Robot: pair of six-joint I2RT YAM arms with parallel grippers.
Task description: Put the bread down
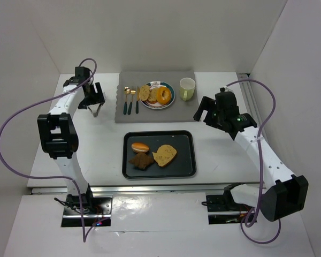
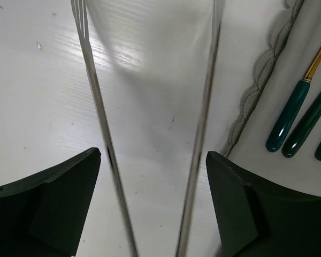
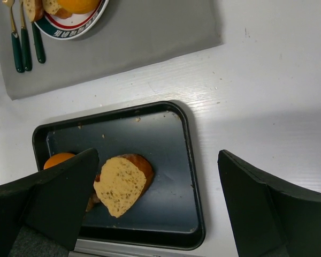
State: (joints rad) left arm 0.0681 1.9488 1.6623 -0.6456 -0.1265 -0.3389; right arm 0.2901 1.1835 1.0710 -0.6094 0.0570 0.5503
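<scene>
Your left gripper [image 2: 153, 153] stands wide, with the two arms of the tongs [image 2: 96, 96] running out between its fingers [image 2: 53, 203]. One arm meets the tip of the left finger and the other lies just inside the right one. You cannot tell from these views whether the fingers press on the tongs or merely flank them. The tongs' tips point away from the wrist over the table [image 2: 37, 107].

Just to this gripper's right is the edge of the mat [image 1: 182, 113], with the green-handled cutlery [image 1: 131, 101] lying just past that edge. Further right of the gripper, on the mat, sits the plate [image 1: 150, 105], carrying a bagel [image 1: 163, 95] and some smaller pieces.

The bread lies on the tray [image 1: 184, 160], right of the left gripper and nearer the bases. There is a bun [image 1: 140, 146], a dark piece [image 1: 140, 159] just beside it, and a seeded slice [image 1: 164, 155] next to both.

The cup [image 1: 187, 89] stands near the mat's far right corner, left of and beyond your right gripper [image 3: 158, 154]. That gripper is spread wide and holds nothing. The tray is to its left and nearer the bases, and in its wrist view the slice shows just by one finger.
</scene>
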